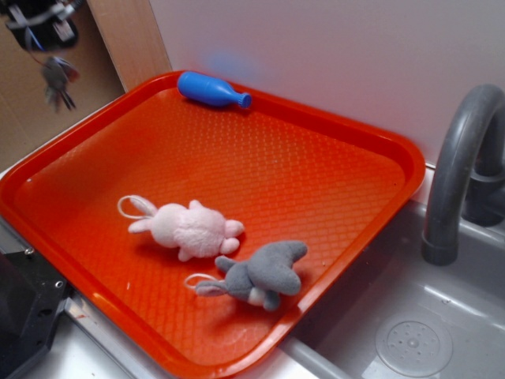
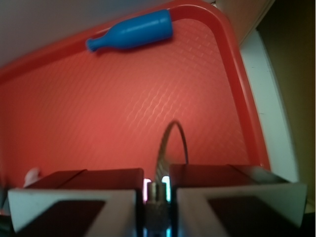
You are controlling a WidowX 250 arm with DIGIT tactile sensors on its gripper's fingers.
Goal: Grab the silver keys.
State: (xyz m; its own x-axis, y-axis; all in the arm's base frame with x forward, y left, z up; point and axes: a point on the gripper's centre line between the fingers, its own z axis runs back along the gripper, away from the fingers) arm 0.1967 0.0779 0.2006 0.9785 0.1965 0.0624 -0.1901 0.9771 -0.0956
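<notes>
A: Exterior view first. What's in the orange tray (image 1: 379,146)?

B: A blue bottle (image 1: 211,89) lying on its side against the far rim, a pink plush toy (image 1: 189,229) and a grey plush toy (image 1: 260,275) touching each other near the front rim. The middle is bare. A grey faucet (image 1: 461,162) and sink (image 1: 410,332) sit just beside the tray's right edge.

A: And the silver keys (image 1: 57,81)?

B: Hanging in the air at top left, beyond the tray's left rim, under the gripper (image 1: 43,28).

A: Wrist view?

B: The fingers (image 2: 74,197) are clamped on the keys' wire ring (image 2: 168,145), which loops up between them. Below lies bare tray floor, with the bottle along the far rim.
</notes>
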